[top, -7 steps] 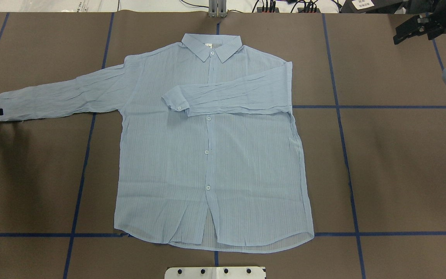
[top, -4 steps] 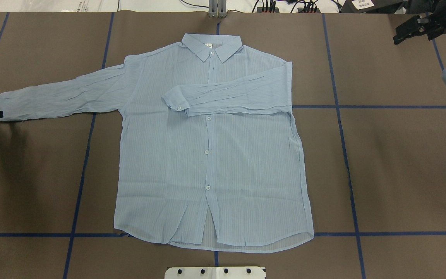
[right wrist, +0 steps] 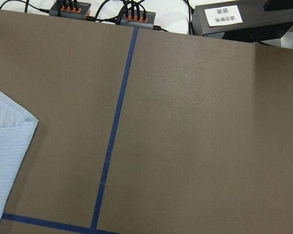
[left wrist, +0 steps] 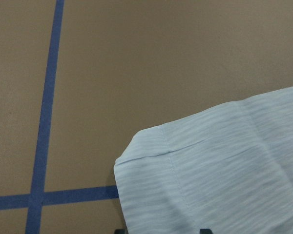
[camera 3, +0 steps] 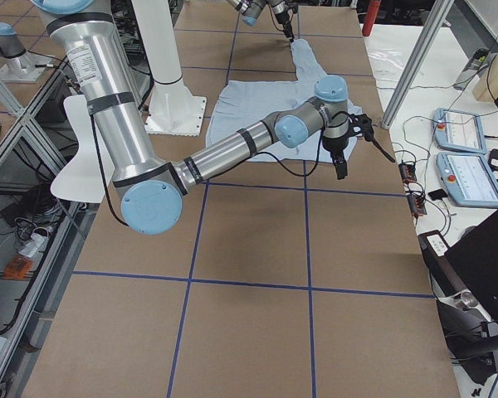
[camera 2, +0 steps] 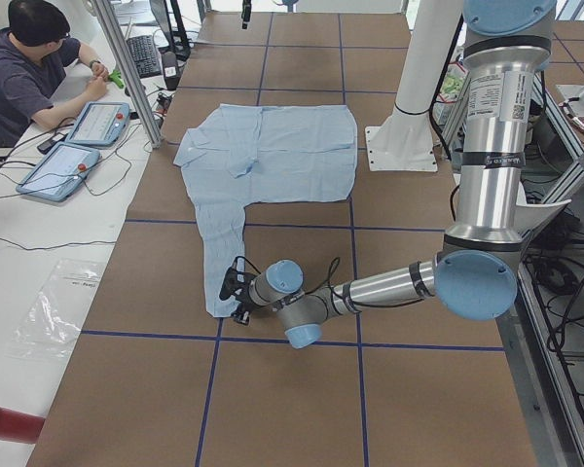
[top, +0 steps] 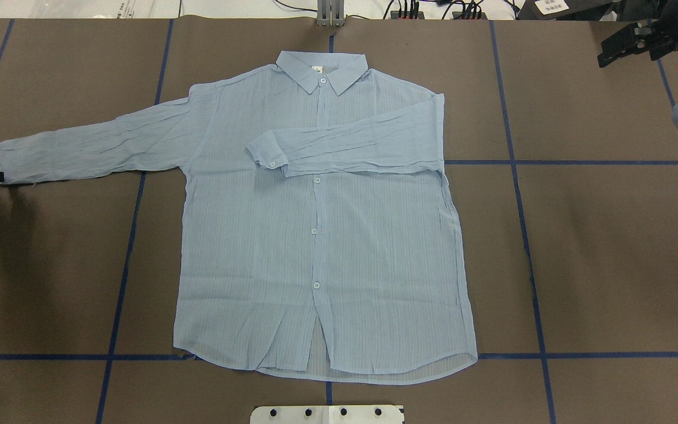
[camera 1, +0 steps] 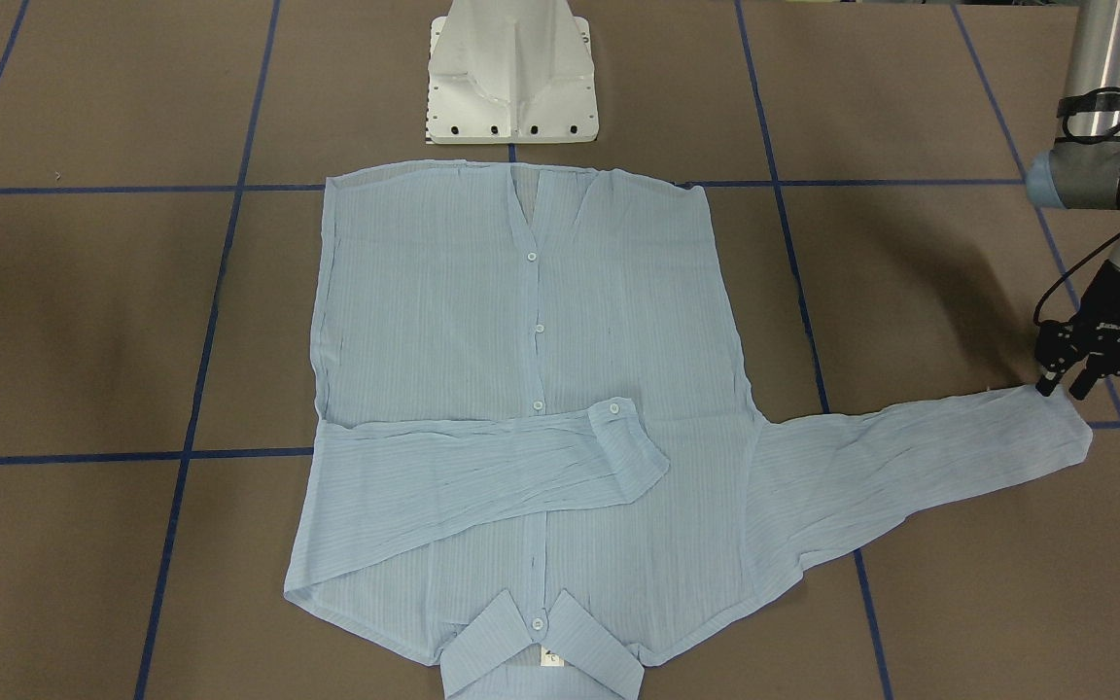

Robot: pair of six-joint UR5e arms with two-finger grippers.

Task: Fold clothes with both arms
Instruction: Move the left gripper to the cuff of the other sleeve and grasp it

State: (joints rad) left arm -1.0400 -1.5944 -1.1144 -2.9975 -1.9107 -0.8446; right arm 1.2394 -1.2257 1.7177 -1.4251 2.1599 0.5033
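The light-blue striped shirt [top: 315,235] lies flat on the brown table, buttons up and collar at the far edge. One sleeve [top: 351,144] is folded across the chest. The other sleeve [top: 92,147] stretches out to my left. My left gripper [camera 1: 1062,390] sits low at that sleeve's cuff [left wrist: 195,185], open, with the cuff edge between its fingertips in the left wrist view. My right gripper [top: 605,53] hovers open above the far right corner of the table, well away from the shirt [right wrist: 5,146].
The white pedestal base [camera 1: 511,78] stands just behind the shirt's hem. Blue tape lines [top: 515,162] cross the table. Power strips and cables [right wrist: 71,7] lie along the far edge. A person [camera 2: 29,68] sits at a side desk with tablets [camera 2: 73,146].
My left gripper has slid slightly toward the robot along the cuff's end. The right gripper has not moved. The shirt has not moved.
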